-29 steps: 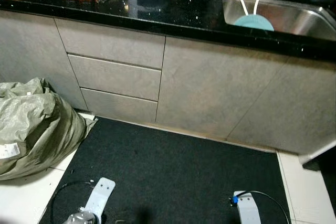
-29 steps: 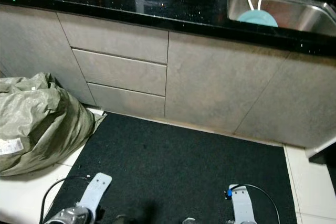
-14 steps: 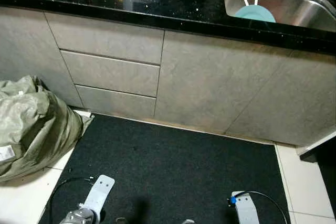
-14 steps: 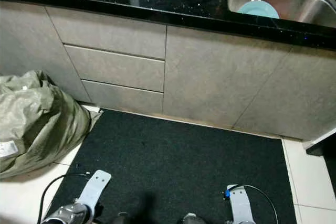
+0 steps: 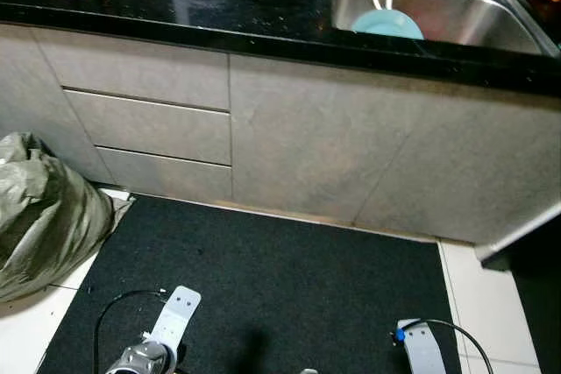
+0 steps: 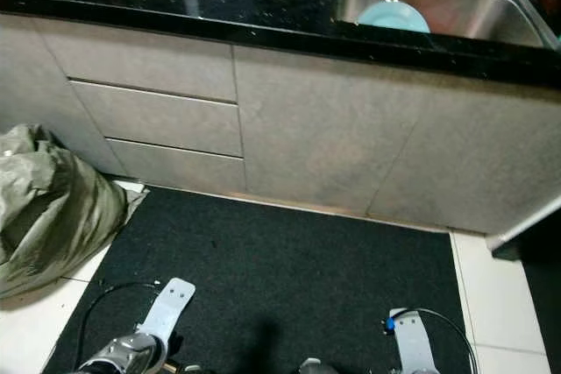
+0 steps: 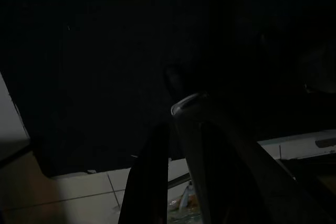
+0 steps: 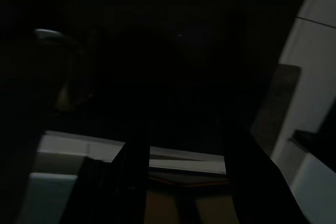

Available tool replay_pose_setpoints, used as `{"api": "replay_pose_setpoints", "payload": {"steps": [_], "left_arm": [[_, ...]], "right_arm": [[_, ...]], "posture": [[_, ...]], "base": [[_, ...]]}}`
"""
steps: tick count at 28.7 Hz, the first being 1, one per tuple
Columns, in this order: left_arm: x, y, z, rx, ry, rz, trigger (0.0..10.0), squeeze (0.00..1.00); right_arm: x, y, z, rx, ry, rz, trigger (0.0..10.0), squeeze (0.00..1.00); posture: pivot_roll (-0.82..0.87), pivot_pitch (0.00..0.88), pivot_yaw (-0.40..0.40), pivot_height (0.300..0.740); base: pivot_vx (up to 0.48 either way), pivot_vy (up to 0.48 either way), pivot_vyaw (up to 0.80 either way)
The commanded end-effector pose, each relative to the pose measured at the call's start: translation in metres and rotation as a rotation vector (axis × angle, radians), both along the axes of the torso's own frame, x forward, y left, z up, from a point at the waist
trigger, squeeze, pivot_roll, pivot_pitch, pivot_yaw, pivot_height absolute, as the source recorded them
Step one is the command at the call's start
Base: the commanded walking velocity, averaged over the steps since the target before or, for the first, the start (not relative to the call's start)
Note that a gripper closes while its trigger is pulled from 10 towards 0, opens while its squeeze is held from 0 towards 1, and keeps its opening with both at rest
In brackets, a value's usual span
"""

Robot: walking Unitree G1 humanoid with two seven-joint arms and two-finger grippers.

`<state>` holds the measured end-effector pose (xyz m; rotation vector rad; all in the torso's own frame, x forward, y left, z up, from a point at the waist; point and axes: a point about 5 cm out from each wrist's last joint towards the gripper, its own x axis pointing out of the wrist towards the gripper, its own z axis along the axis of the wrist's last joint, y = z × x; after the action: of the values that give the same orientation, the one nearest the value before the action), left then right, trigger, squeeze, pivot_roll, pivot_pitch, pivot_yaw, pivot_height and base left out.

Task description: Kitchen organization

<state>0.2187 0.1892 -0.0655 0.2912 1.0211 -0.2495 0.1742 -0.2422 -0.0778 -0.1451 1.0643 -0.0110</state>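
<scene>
View has swung right since earlier; sink [image 5: 456,19] more central; claw states unclear

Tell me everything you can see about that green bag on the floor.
The green bag is a bulging, crumpled sack of dull olive material that looks like woven plastic. It slumps on the pale floor tiles at the robot's left, against the grey drawer cabinet, its edge meeting the black mat. Part of it is cut off by the frame.
</scene>
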Motion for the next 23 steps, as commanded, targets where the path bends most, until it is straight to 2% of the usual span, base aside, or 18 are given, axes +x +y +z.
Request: {"api": "replay_pose_setpoints", "payload": {"steps": [1, 14, 23], "left_arm": [[-0.0096, 0.0041, -0.0051, 0.011, 0.032, 0.004, 10.0, 0.0], [-0.0086, 0.0027, -0.0048, 0.013, 0.027, -0.007, 10.0, 0.0], [-0.0025, 0.0012, -0.0013, 0.026, 0.008, -0.059, 10.0, 0.0]], "right_arm": [[-0.0079, 0.0019, -0.0042, 0.009, 0.029, -0.008, 10.0, 0.0], [-0.0079, 0.0014, -0.0042, 0.0, 0.037, 0.01, 10.0, 0.0], [-0.0037, 0.0015, -0.0025, -0.017, 0.042, 0.024, 10.0, 0.0]], "posture": [[0.0, 0.14, -0.044, 0.74], [0.0, 0.145, -0.041, 0.74], [-0.01, 0.129, -0.036, 0.74]], "base": [[0.0, 0.0, 0.0], [0.0, 0.0, 0.0], [0.0, 0.0, 0.0]]}}
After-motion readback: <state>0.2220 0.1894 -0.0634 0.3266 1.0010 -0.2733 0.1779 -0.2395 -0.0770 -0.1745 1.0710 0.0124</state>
